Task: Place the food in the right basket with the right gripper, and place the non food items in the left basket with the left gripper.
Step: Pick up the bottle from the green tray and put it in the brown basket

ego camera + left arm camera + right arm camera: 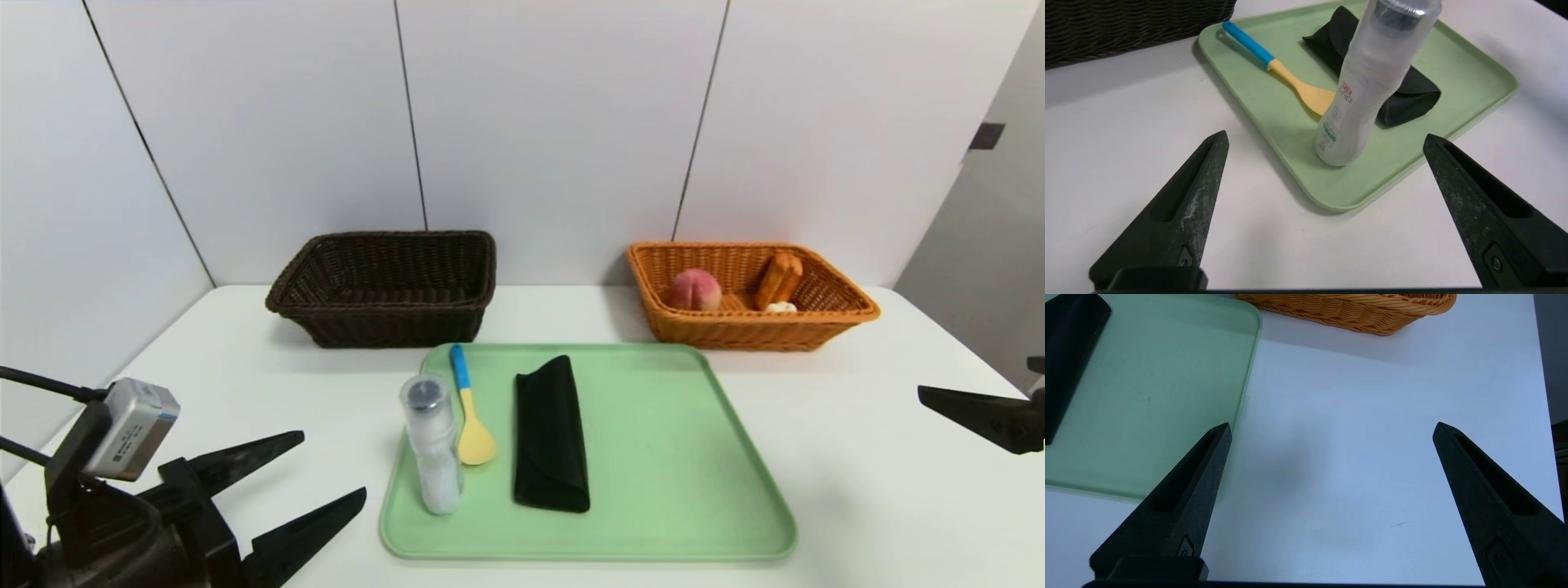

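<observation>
- The left gripper (331, 469) hovered low over the tabletop (857, 457) with its fingers (1180, 212) spread wide and holding nothing; the clear bottle (433, 445) stood upright just ahead of them, at the near left edge of the green tray (669, 490).
- Beyond the bottle from those fingers lay the blue-and-yellow spoon (467, 408), then the black pouch (551, 433), both flat on the tray. All three look like non-food, so they are likely left for this arm and the dark basket (384, 286), which sat past the tray and appeared empty.
- The right gripper (1331, 430) hung apart at the tabletop's right side, fingers released and empty, nothing between them but bare surface. Probably it was parked because its share seems done: a peach (695, 290) and a brown bread-like piece (780, 279) already sat in the orange basket (735, 331).
- The left wrist view showed the bottle's printed label and its standing base, which the head view blurred; only the head view showed the baskets' contents.
</observation>
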You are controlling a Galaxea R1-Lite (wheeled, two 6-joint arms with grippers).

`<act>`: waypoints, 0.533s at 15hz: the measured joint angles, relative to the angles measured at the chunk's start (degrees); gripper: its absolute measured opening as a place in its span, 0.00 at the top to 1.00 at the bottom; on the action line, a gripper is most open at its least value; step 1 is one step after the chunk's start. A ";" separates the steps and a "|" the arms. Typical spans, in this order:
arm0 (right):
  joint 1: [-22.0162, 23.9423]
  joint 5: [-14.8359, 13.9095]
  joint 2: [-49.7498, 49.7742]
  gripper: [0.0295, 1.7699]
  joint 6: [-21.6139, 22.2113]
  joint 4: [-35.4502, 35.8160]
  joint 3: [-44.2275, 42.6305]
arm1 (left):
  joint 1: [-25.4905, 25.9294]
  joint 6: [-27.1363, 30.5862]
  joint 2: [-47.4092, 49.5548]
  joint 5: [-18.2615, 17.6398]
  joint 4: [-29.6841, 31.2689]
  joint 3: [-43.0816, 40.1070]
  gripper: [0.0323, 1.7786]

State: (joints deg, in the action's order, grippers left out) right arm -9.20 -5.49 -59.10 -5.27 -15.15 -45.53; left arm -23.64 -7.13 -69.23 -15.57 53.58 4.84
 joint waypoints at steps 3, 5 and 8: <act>0.00 -0.02 -0.13 0.04 -0.13 0.24 0.05 | -8.03 -0.20 -2.84 15.35 0.33 0.45 0.05; 0.00 -0.05 -0.24 0.04 -0.13 0.09 0.09 | -10.42 -0.09 -4.33 20.82 0.55 1.69 0.05; 0.00 -0.02 -0.35 0.04 -0.18 0.35 0.37 | -13.29 -0.15 -6.01 25.60 0.37 3.47 0.05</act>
State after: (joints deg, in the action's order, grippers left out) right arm -9.20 -5.51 -59.45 -5.45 -14.80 -45.17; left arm -36.93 -7.28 -75.24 10.03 53.94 8.31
